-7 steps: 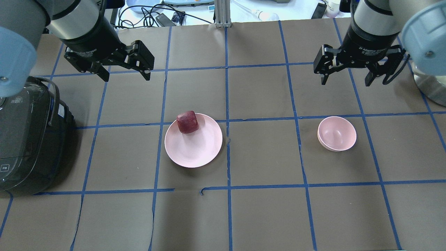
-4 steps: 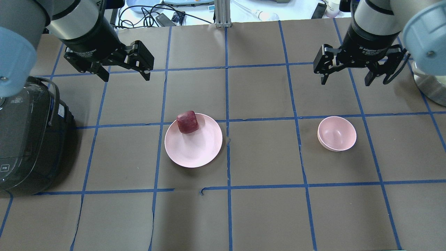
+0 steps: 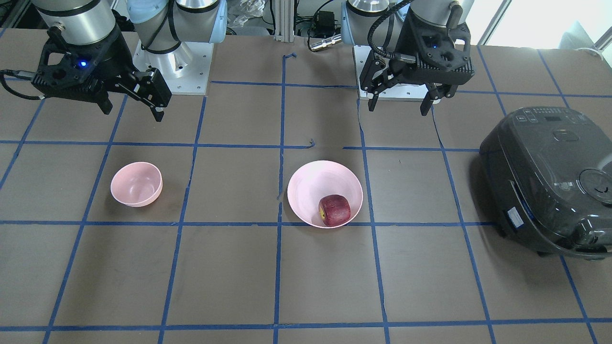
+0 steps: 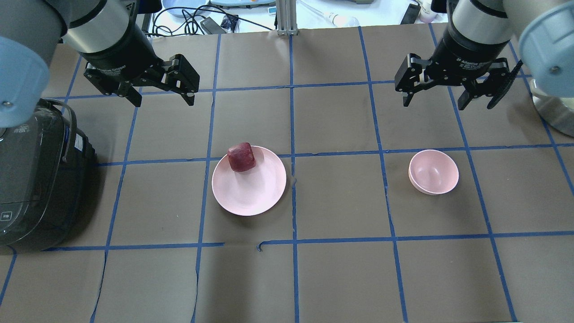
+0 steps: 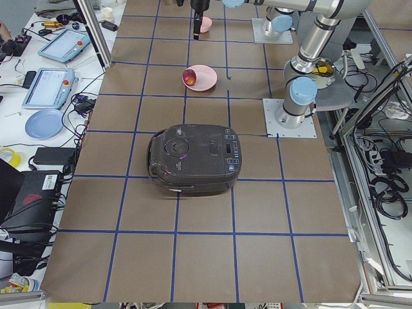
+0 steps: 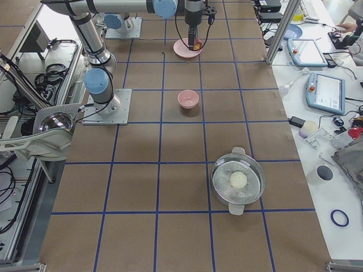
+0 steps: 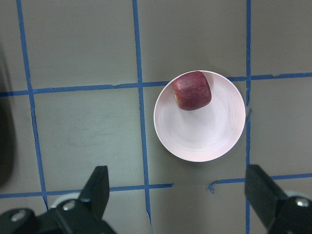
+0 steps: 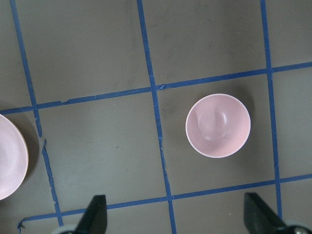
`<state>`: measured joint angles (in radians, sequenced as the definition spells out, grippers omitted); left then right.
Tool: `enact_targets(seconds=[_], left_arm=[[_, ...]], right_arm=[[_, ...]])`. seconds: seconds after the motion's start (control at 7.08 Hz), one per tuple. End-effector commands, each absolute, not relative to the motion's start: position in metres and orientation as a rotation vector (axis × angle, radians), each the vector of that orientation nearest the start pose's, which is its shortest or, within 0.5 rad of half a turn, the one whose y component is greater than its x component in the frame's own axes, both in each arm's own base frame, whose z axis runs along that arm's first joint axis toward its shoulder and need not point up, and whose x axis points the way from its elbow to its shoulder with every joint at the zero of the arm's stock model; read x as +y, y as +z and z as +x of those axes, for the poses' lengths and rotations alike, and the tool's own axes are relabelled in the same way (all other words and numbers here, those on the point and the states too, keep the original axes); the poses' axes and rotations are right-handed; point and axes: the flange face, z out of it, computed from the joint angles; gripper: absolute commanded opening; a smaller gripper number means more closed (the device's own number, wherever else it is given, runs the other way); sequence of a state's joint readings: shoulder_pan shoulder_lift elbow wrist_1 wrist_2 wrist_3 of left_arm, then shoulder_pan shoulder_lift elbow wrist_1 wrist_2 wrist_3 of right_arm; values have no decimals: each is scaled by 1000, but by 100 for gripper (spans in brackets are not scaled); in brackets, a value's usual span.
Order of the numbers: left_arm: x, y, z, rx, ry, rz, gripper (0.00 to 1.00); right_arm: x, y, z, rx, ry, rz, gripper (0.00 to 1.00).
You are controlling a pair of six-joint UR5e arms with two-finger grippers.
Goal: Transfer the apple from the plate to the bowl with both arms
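Observation:
The dark red apple [image 4: 241, 157] sits at the far left rim of the pale pink plate [image 4: 251, 193], left of the table's middle. It also shows in the front view [image 3: 334, 210] and the left wrist view [image 7: 192, 90]. The small salmon-pink bowl [image 4: 433, 172] stands empty to the right, apart from the plate. My left gripper [image 4: 163, 99] hangs open and empty, high beyond and left of the plate. My right gripper [image 4: 434, 103] hangs open and empty, high beyond the bowl [image 8: 218, 125].
A black rice cooker [image 4: 36, 179] stands at the table's left edge, close to the left arm. A steel pot with a lid [image 6: 238, 181] stands at the table's right end. Blue tape lines grid the brown table cover. Cables and devices lie beyond the far edge.
My right gripper has shifted a little left. My left gripper has barely moved. The apple, plate and bowl are unchanged.

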<state>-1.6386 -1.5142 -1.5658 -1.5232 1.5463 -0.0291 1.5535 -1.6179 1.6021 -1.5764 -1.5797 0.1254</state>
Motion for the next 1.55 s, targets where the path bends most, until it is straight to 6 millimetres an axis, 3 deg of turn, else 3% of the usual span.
enact_targets(seconds=[0.0, 1.41], left_arm=[[-466, 521, -166, 3166, -166, 58, 100], [-467, 521, -163, 3164, -166, 48, 100]], right_arm=[[-477, 498, 125, 3130, -43, 228, 100], [-478, 494, 122, 3149, -31, 242, 100]])
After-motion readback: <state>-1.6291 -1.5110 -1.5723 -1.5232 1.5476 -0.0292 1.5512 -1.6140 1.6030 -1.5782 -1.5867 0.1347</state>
